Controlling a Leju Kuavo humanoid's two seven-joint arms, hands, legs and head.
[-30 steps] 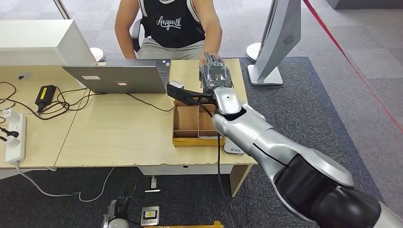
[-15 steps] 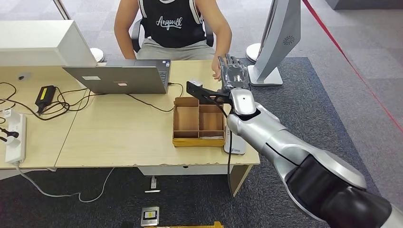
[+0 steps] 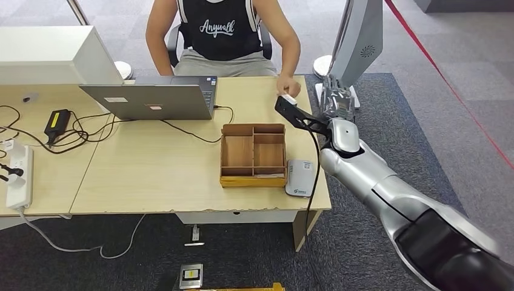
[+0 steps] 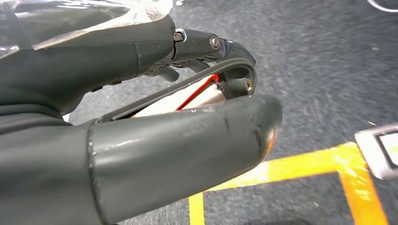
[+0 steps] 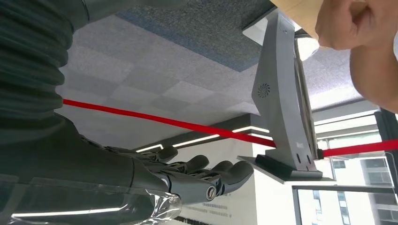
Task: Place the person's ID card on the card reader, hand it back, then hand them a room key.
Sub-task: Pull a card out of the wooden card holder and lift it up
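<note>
Here, in the head view, the right hand (image 3: 338,100) is stretched out past the far right corner of the desk (image 3: 151,170), out over the carpet, beside the foot of a grey stand (image 3: 357,48). The person's hand (image 3: 287,83) rests on the desk edge just to the robot's left of it, near but apart. The ID card seems to be in that person's hand, though the view is too small to be sure of it. The card reader (image 3: 300,179) lies bare at the near right of the desk, touching or just beside a wooden compartment box (image 3: 253,180). No room key can be made out in it.

In the left wrist view the left hand (image 4: 141,140) hangs over the floor with its fingers curled toward the thumb. Whether it holds anything, I cannot tell.

In the right wrist view the right hand (image 5: 187,173) is empty, fingers loosely spread and reaching forward. The person's hand (image 5: 345,21) is closed into a fist off to one side.

By my judgement the hand-back looks done and the key is next. The box lies back toward the robot and to the left of the right hand, which is the nearer one, so it must draw in.
</note>
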